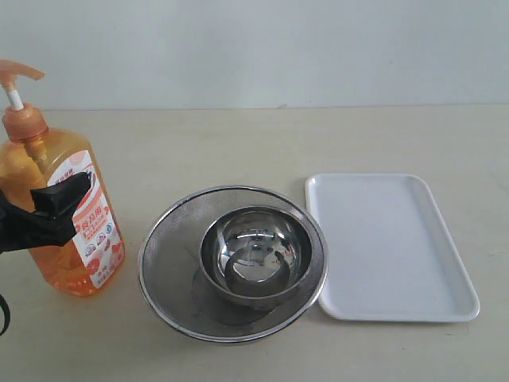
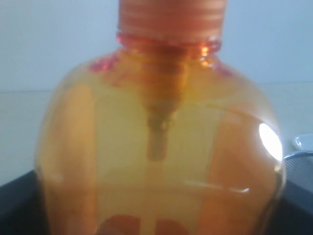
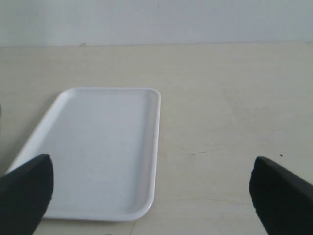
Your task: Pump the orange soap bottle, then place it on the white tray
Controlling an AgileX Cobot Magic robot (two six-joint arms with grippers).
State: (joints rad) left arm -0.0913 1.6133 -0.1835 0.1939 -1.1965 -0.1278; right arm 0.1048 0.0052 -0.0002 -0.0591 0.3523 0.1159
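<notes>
The orange soap bottle [image 1: 57, 270] stands upright at the table's left edge, its pump head [image 1: 17, 73] raised on the white stem. My left gripper [image 1: 60, 203] is shut on the bottle's body at label height, one black finger [image 1: 67, 195] across the label. In the left wrist view the bottle [image 2: 161, 147] fills the frame and the black fingers [image 2: 14, 205] press against both its sides. The white tray [image 1: 390, 247] lies flat at the right with nothing on it. My right gripper [image 3: 154, 196] hangs open over the table beside the tray [image 3: 98, 147], holding nothing.
A round steel mesh strainer [image 1: 171, 231] with a steel bowl [image 1: 254, 247] inside it sits between the bottle and the tray, its rim touching the tray's left edge. A pale wall closes off the back of the table.
</notes>
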